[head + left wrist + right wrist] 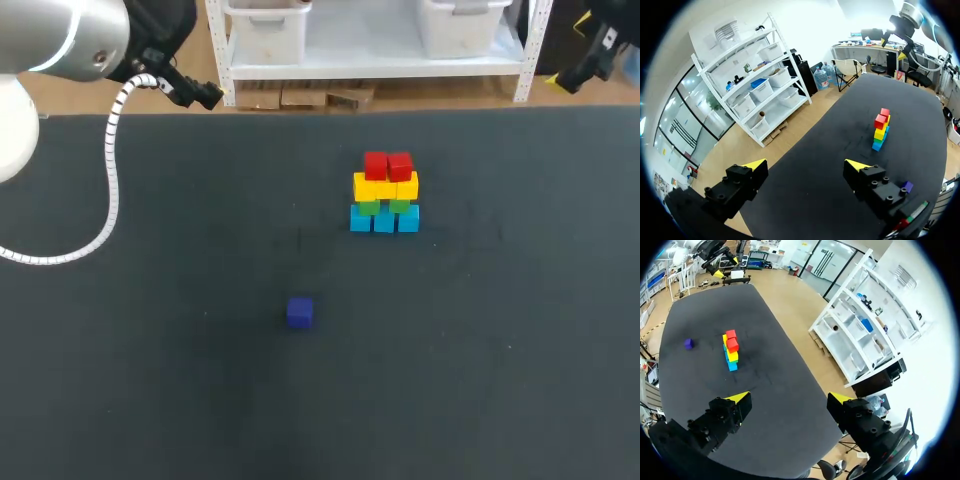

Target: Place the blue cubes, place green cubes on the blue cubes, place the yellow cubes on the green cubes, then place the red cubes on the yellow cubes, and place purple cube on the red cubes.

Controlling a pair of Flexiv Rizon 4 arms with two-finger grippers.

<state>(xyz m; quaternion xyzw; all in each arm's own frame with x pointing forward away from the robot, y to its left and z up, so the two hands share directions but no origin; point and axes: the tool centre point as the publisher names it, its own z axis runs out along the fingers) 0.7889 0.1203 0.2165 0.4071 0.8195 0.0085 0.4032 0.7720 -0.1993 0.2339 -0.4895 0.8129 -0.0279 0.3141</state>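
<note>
- Purple cube: alone on the dark counter, well apart from the other cubes, nearer the robot and to their left.
- Blue cubes in a row at the base, green cubes on them, yellow cubes next, red cubes on top.
- Left gripper: spread wide, empty, high over the counter's edge.
- Right gripper: likewise spread, holding nothing, high over the same edge.

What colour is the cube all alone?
The cube is purple, clearest in the wrist views.

purple cube alone, cube stack well apart
</note>
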